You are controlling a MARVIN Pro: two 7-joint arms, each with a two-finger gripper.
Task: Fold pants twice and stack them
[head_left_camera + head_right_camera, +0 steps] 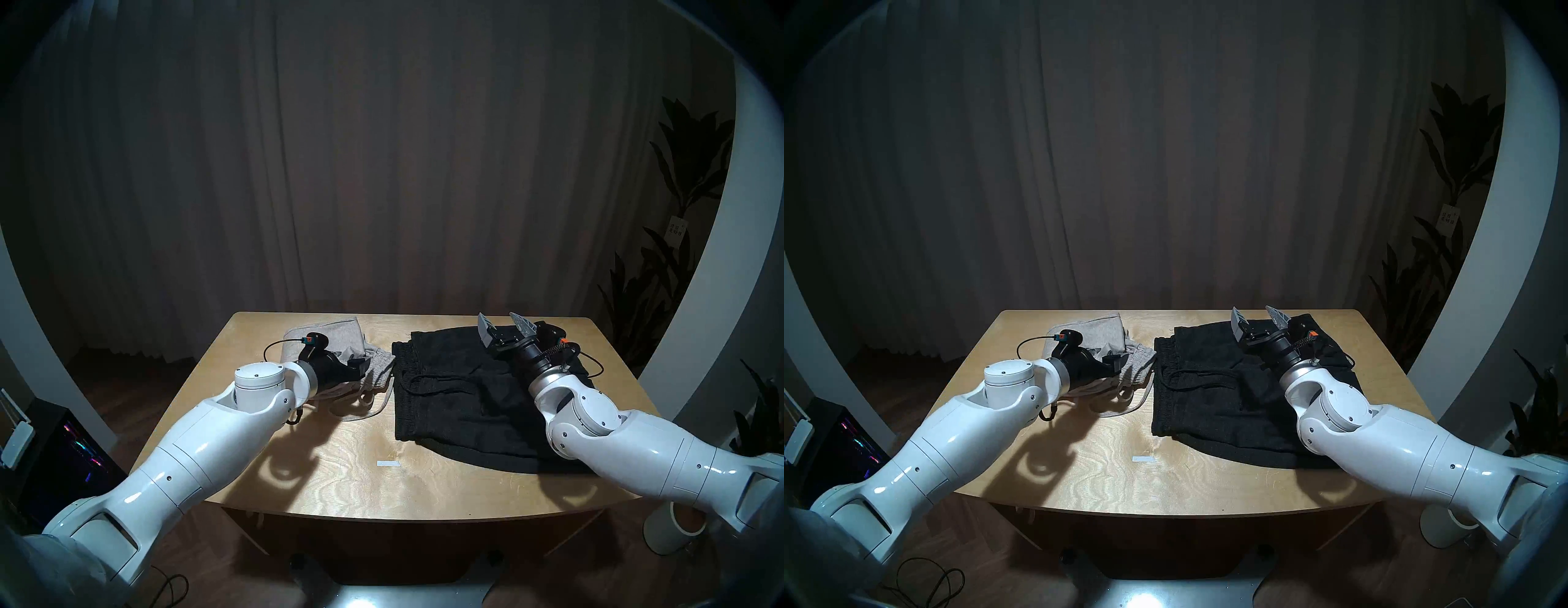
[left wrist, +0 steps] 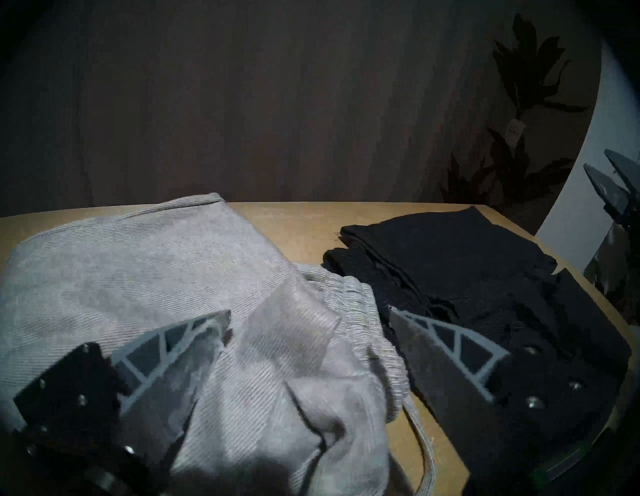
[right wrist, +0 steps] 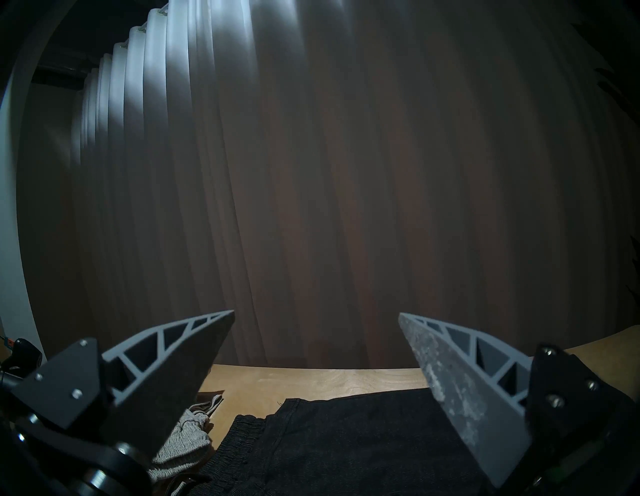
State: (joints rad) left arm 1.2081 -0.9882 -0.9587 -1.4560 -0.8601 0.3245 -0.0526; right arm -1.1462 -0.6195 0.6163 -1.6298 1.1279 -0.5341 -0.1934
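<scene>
The light grey pants (image 1: 339,339) lie bunched at the table's back left, pale cord trailing toward the front. My left gripper (image 2: 310,311) sits low over them, its fingers (image 2: 194,332) spread apart with a fold of grey cloth (image 2: 138,270) lying loose between them. The black pants (image 1: 458,399) lie flat on the right half, waistband toward the middle. My right gripper (image 1: 502,325) hovers open above their far edge (image 3: 346,450), with nothing between its fingers (image 3: 460,381).
A wooden table (image 1: 339,467) carries a small white tape mark (image 1: 388,463) near the front middle. Curtains hang behind. A plant (image 1: 679,254) stands at the right, a white cylinder (image 1: 674,526) on the floor, and a lit computer case (image 1: 63,450) at the left.
</scene>
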